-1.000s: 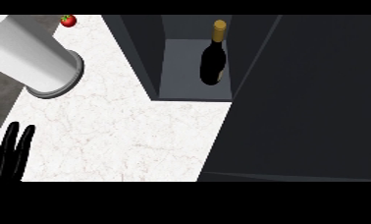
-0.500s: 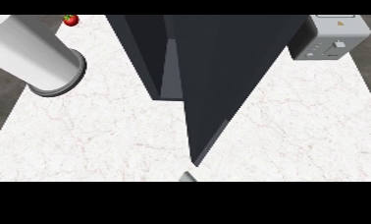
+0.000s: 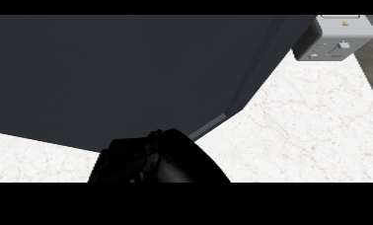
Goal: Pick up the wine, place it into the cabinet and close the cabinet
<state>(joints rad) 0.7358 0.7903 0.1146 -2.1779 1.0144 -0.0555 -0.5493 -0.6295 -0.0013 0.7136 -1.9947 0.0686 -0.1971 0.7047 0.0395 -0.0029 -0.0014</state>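
The dark grey cabinet door (image 3: 124,76) fills most of the head view, its face turned toward me and its edge running down to about the middle of the frame. The wine bottle is hidden behind it. A black hand, my right hand (image 3: 149,157), shows at the bottom centre, right up against the lower part of the door. It holds nothing that I can see. My left hand does not show.
White marble counter (image 3: 299,130) lies to the right of the door and in a strip at the lower left. A light grey appliance (image 3: 331,39) stands at the far right corner.
The door has swung from wide open on the right, through edge-on, to covering the cabinet opening and the bottle. The right hand has come into view at the door's lower part.
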